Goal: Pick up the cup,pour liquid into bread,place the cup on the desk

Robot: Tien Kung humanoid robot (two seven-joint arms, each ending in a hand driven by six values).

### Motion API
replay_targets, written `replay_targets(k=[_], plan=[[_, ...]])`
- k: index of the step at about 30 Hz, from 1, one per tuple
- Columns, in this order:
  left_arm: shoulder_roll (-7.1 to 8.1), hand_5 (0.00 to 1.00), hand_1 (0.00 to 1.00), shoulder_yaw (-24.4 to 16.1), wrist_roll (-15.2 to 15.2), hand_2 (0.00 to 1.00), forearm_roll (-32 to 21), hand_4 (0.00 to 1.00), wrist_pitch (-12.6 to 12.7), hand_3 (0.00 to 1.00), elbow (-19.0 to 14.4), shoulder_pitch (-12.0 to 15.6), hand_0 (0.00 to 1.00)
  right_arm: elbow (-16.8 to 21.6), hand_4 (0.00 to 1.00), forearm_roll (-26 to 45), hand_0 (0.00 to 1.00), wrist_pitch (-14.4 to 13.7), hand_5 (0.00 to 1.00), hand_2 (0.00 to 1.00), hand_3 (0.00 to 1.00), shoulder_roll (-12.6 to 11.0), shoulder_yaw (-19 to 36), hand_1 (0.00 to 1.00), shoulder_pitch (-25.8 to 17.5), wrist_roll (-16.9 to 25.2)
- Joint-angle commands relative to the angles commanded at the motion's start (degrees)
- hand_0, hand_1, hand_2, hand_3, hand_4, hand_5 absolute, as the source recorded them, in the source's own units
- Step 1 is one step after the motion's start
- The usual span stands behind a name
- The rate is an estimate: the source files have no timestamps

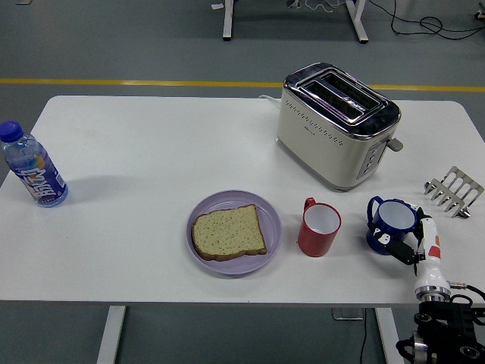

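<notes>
Currently: right hand (415, 249) fingers wrapped on blue cup (392, 223) | bread slice (229, 232) far left of fingers, beyond red mug (319, 227) | left hand unseen

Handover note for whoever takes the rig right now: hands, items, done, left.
Right hand: at the blue cup near the table's right edge, fingers against its near side; whether the grip is closed, can't tell. Left hand: out of view.
Bread lies on the purple plate at center front. A red mug stands between plate and blue cup.
Done: reach to the cup.
Left: lift, pour onto the bread, set the cup down.
</notes>
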Motion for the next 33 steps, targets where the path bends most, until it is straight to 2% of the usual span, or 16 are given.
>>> replay_targets(k=[10,11,16,17,23,33], plan=[[0.08,0.998,0.692,0.12,-0.08,0.697,-0.16,0.253,-0.02,0.549,-0.01,-0.08,0.685,0.03,0.736,-1.47,0.579,-0.16,0.002,0.521,0.536,-0.01,-0.16,0.431,0.11,0.00],[0.08,0.998,0.692,0.11,-0.08,0.697,-0.16,0.253,-0.02,0.551,-0.01,-0.09,0.685,0.01,0.764,-1.59,0.598,-0.22,0.002,0.574,0.644,-0.01,-0.17,0.476,0.13,0.00],[0.07,0.998,0.692,0.17,-0.12,0.697,-0.28,0.253,0.00,0.551,0.00,-0.10,0.685,-0.12,0.764,-2.11,0.598,-0.22,0.002,0.574,0.644,0.00,-0.14,0.476,0.18,-0.26],[0.07,0.998,0.691,0.17,-0.12,0.697,-0.30,0.253,0.00,0.549,0.00,-0.10,0.684,-0.14,0.782,-2.16,0.615,-0.22,0.002,0.611,0.680,0.01,-0.13,0.514,0.18,-0.30],[0.07,0.998,0.691,0.17,-0.11,0.696,-0.33,0.253,-0.01,0.549,0.00,-0.12,0.685,-0.35,0.790,-2.81,0.630,-0.22,0.002,0.631,0.696,0.03,-0.17,0.532,0.27,-0.82],[0.09,0.998,0.691,0.24,-0.17,0.696,-0.42,0.253,-0.03,0.549,0.00,-0.13,0.685,-0.51,0.794,-3.34,0.637,-0.22,0.002,0.648,0.711,0.07,-0.21,0.541,0.33,-1.05]])
